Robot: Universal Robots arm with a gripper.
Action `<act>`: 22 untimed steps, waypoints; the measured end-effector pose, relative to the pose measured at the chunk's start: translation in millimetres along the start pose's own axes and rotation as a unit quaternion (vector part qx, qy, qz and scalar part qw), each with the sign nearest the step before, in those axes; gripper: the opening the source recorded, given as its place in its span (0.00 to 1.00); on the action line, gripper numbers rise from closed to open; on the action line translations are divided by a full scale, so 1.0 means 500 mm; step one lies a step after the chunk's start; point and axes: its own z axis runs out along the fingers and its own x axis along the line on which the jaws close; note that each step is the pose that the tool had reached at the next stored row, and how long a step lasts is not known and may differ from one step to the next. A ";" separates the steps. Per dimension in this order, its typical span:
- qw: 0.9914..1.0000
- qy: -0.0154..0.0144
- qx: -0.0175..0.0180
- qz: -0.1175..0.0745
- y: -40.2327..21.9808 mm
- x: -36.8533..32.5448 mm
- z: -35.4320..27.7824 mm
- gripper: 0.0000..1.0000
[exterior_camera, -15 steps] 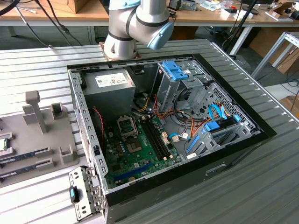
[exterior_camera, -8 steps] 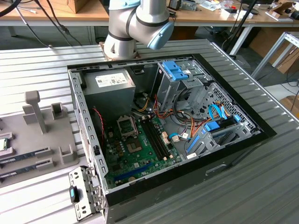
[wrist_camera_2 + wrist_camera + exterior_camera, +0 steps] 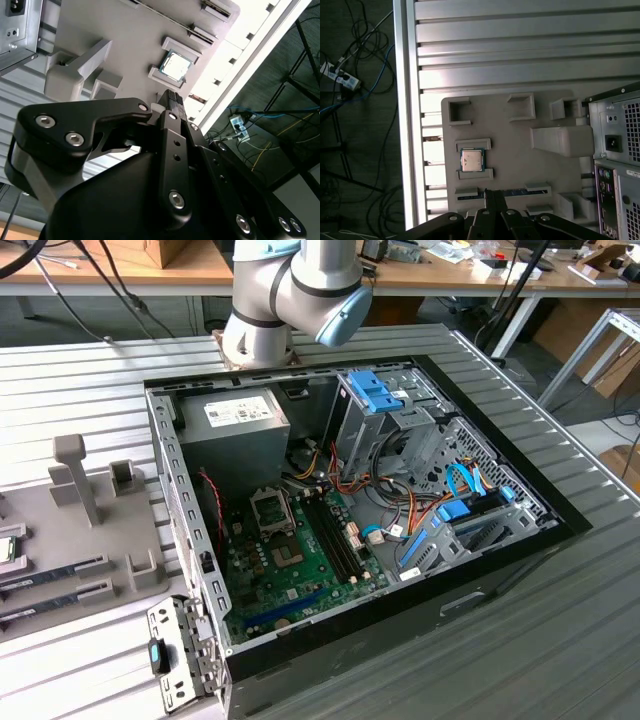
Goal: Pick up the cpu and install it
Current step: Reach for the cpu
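Note:
The cpu (image 3: 471, 160), a silver square chip with a thin green rim, lies flat between two raised brackets on the grey holder tray (image 3: 520, 165). In the second wrist view the cpu (image 3: 176, 66) sits in the same bracket nest. My gripper (image 3: 494, 192) hovers well above the tray, its black fingers pressed together with nothing between them, the tips pointing just beside the cpu. The same shut gripper (image 3: 171, 97) shows from behind in the second wrist view. The open cpu socket (image 3: 270, 510) sits on the green motherboard (image 3: 300, 570) inside the case.
The open PC case (image 3: 360, 520) lies on the ribbed metal table (image 3: 80, 370), with the power supply (image 3: 235, 425), drive cages and cables inside. The grey tray (image 3: 90, 530) carries memory sticks (image 3: 55, 575) and upright posts. The table edge (image 3: 410, 125) drops to floor cables.

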 end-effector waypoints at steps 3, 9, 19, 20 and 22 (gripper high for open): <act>1.000 0.000 0.000 0.000 0.000 0.000 0.001 0.11; 1.000 0.000 0.000 0.000 -0.001 0.000 0.006 0.11; 1.000 0.000 0.000 0.000 -0.001 0.000 0.010 0.11; 1.000 0.000 0.000 0.000 -0.001 0.000 0.010 0.11; 1.000 0.004 0.000 0.000 -0.001 0.000 0.011 0.11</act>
